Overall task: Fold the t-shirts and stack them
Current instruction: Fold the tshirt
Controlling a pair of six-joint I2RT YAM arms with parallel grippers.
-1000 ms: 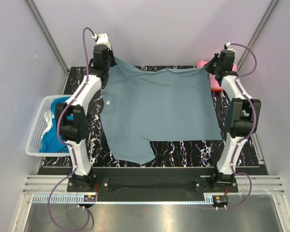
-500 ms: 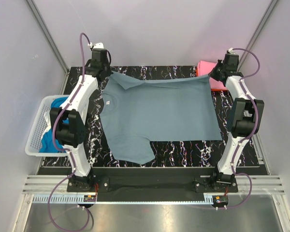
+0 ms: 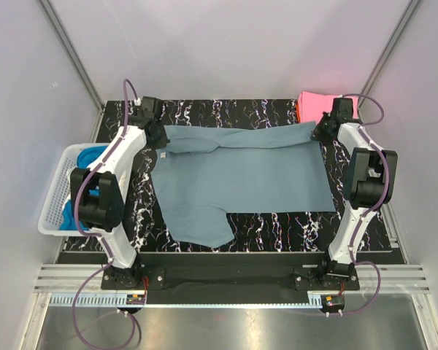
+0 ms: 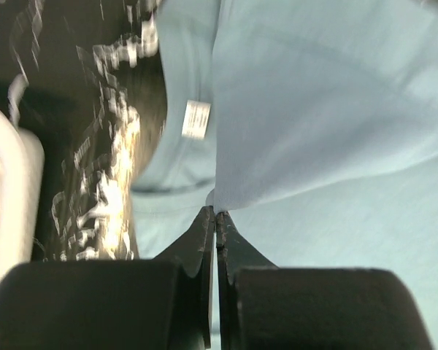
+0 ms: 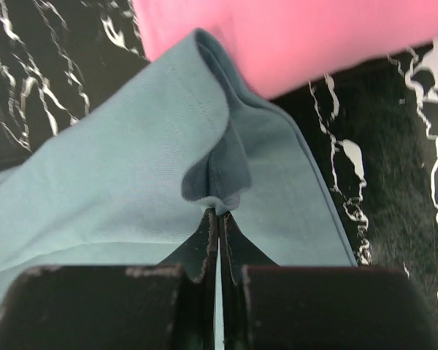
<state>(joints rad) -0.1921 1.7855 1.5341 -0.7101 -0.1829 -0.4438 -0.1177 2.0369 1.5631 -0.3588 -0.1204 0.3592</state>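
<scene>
Shirt in work: a dusty grey-blue cloth t-shirt [image 3: 241,179] lies spread over the middle of the black, white-veined desk [image 3: 277,222]. Its far edge is doubled toward the bottom of the frame.
Left gripper: our left gripper [image 3: 159,135], upper left of the top view, is pinched tight on the shirt's far-left corner.
Right gripper: our right gripper [image 3: 317,131], upper right, is likewise clamped on a bunched far-right corner.
Why both corners: we judge the matched hold lets the far edge travel as one straight line, so the fold lands even.
Stack spot: a folded pink cloth t-shirt [image 3: 317,106] sits at the upper right, just beside the right gripper.
Waiting: bright blue cloth shirts [image 3: 84,154] lie in the white plastic mesh basket [image 3: 55,211] at the left edge.
Progress: we judge this an early fold.
</scene>
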